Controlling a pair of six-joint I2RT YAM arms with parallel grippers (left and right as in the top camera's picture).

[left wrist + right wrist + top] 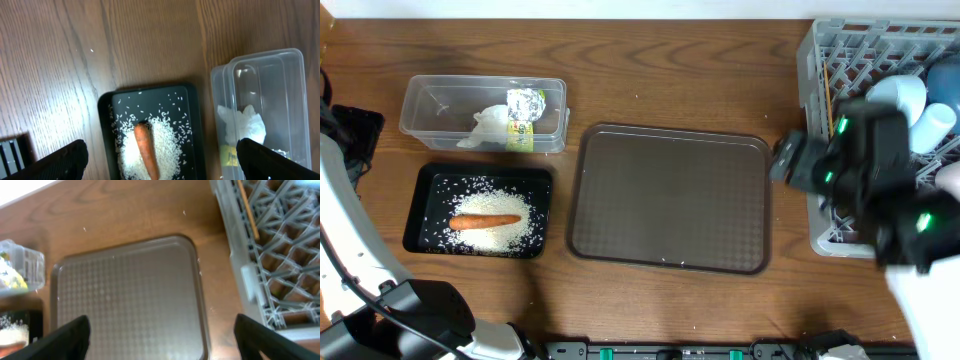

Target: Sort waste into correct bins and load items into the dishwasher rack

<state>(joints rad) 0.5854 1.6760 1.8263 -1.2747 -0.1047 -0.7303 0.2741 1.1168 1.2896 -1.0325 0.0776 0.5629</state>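
Brown and ribbed, the tray (pixel 670 200) lies mid-table. Left of the tray, on the near side, sits the black tray (pixel 420 205), with rice (pixel 510 235) heaped in it and the carrot (pixel 485 221) lying on the heap. Also left of the tray but farther back stands the clear container (pixel 430 105), holding the wrapper (pixel 523 118). Right of the tray is the rack (pixel 815 60). Chopsticks (pixel 248 210) lie in its grid, and a blue bowl (pixel 948 85), a light-blue cup (pixel 898 95) and a white cup (pixel 932 125) show inside, partly hidden by the right arm. The right gripper (pixel 167 340) hangs above the tray's right edge, jaws wide apart, holding nothing. The left gripper (pixel 167 162) hangs left of the tray, near the black tray, jaws likewise spread and empty.
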